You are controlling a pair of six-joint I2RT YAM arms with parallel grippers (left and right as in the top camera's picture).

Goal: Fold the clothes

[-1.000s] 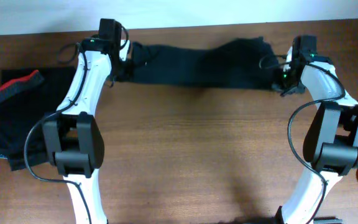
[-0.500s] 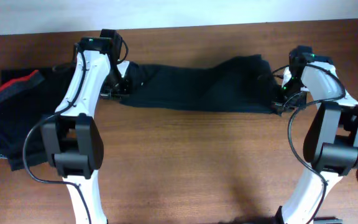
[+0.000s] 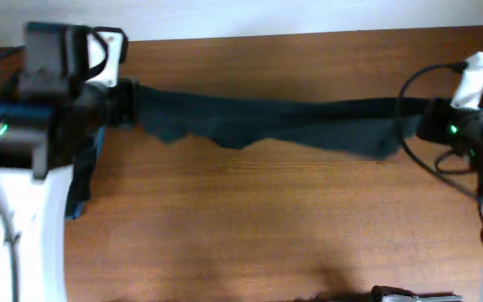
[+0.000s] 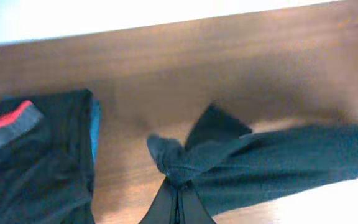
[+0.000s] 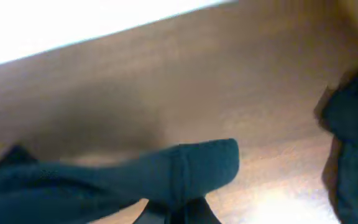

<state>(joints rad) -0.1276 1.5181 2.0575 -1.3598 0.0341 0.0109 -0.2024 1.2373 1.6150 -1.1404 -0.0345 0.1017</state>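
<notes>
The clothes: the long black one (image 3: 275, 122) is pulled out in a line across the far side of the counter (image 3: 250, 226). The left end effector (image 4: 178, 194) is pressed together, pinching one end of it. The right end effector (image 5: 176, 211) is pressed together on the other end. Another black one with a red and grey band (image 4: 14, 124) lies on the counter by the left end, with a blue edge (image 4: 95, 127) showing beside it. A dark cloth (image 5: 353, 143) lies near the right end.

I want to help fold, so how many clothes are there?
3: long black garment stretched between left gripper and right gripper, red-banded garment on the left, dark heap far right. The blue edge may hide a fourth.
</notes>
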